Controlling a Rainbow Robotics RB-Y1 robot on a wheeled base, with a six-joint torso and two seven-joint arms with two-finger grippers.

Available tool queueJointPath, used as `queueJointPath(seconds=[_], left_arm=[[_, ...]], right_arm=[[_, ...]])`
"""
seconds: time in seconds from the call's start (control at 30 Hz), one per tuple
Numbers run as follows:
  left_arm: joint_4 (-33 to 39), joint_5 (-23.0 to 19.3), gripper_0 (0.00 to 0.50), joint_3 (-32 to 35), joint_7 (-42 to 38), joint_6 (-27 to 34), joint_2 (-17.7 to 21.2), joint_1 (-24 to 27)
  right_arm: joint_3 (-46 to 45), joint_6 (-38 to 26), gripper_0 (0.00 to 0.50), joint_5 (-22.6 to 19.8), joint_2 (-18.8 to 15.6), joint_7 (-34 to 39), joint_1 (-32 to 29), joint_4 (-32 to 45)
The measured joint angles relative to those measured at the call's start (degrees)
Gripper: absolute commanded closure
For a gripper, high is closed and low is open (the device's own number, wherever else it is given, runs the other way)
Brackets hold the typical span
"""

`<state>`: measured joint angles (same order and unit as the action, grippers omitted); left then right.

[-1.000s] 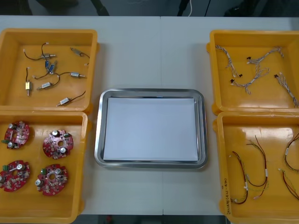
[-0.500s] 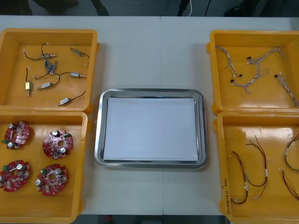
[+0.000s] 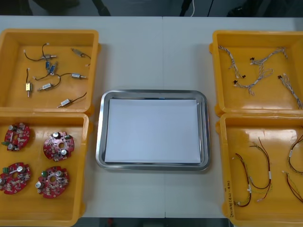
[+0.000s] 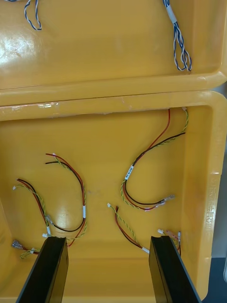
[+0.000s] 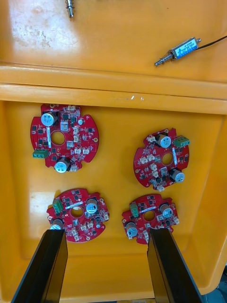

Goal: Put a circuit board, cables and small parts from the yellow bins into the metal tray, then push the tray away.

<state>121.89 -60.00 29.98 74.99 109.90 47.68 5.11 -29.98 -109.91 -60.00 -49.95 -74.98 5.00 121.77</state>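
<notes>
1. Four round red circuit boards (image 3: 57, 145) lie in the left near bin (image 3: 75, 194), spaced apart from each other.
2. Left gripper (image 5: 104, 265) hovers over that bin. Its fingers (image 5: 43, 267) are spread wide and hold nothing. Two of the boards sit just past the fingertips, and the other two are farther on.
3. Small metal parts (image 3: 47, 71) with black leads are scattered in the left far bin (image 3: 14, 99).
4. Right gripper (image 4: 106, 270) hangs over the right near bin (image 3: 279, 127). Its fingers (image 4: 168, 270) are wide apart with nothing held.
5. Red and yellow cables (image 4: 151, 170) lie loose on that bin's floor. One cable end sits close to a fingertip, possibly touching it, though that is hard to say.
6. Twisted blue and white cables (image 3: 258, 71) are in the right far bin (image 3: 222, 101).
7. Metal tray (image 3: 100, 132) sits mid-table between the bin pairs and is white inside. Light table (image 3: 151, 52) runs beyond it.
</notes>
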Motion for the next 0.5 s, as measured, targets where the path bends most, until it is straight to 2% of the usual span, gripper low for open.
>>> queueJointPath(seconds=[0.5], left_arm=[[0.0,0.0,0.000,0.0,0.0,0.0,0.0,0.0]], right_arm=[[0.0,0.0,0.000,0.0,0.0,0.0,0.0,0.0]])
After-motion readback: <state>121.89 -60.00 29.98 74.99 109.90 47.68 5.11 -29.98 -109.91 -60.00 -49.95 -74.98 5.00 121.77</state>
